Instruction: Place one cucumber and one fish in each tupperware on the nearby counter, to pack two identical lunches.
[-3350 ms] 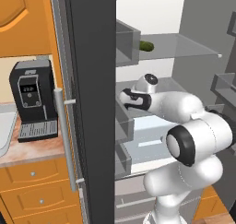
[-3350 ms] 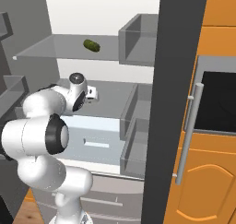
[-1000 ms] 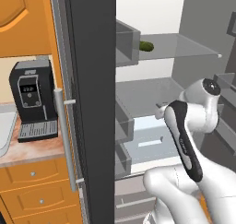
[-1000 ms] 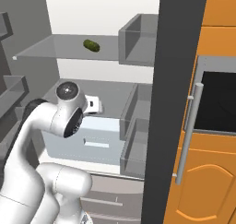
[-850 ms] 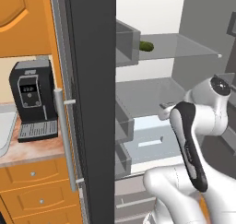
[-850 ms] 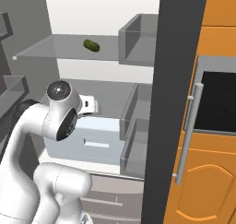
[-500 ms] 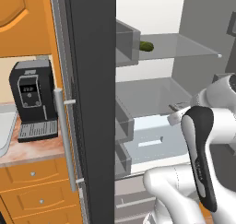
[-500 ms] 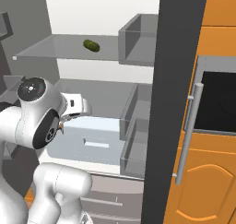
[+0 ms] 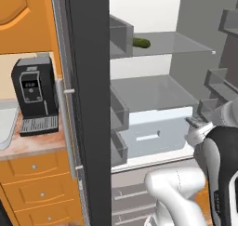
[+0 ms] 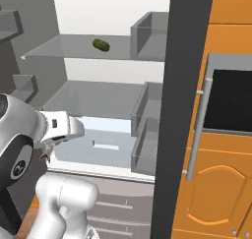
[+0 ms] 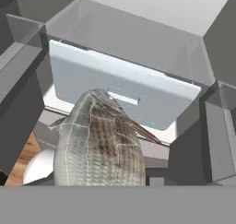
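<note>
Open grey fridge, glass shelves; orange cabinets; black coffee machine; built-in oven.

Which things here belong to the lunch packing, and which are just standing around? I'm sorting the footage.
Job:
- fish, held in the jaws
- cucumber on the upper fridge shelf
- counter

Standing around:
- coffee machine
- fridge drawer
- oven

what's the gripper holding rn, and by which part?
A fish, scaly and grey-brown, fills the hand view right in front of the gripper, so it looks held. The grip point is hidden below the frame, so which part cannot be told.
</note>
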Robot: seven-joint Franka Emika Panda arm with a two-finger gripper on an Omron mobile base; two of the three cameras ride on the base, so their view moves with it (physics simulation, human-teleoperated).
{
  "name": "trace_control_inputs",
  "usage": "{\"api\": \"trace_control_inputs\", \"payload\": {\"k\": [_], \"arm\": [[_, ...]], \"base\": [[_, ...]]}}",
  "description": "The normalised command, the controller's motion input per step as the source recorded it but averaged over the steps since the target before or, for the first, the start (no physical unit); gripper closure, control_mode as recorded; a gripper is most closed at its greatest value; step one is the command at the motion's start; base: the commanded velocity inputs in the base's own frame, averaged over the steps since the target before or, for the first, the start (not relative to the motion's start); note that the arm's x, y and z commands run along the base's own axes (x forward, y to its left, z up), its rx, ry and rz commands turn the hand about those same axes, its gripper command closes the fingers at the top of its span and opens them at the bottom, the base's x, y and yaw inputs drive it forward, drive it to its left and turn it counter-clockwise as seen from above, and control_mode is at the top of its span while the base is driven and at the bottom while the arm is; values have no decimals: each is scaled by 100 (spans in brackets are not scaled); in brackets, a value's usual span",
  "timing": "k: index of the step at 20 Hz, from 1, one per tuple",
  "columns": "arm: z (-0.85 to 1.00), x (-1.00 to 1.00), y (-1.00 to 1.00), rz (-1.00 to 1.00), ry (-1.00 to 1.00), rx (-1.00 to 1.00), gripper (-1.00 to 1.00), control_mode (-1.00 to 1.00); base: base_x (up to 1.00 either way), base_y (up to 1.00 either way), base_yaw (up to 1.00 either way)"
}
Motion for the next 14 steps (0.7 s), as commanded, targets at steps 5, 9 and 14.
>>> {"api": "trace_control_inputs", "payload": {"k": [5,9,14], "arm": [[0,0,0,0,0,0,100,100],[0,0,0,0,0,0,100,100],[0,0,0,0,0,0,100,100]], "base": [[-100,-2,0],[-100,4,0],[-72,59,0]]}}
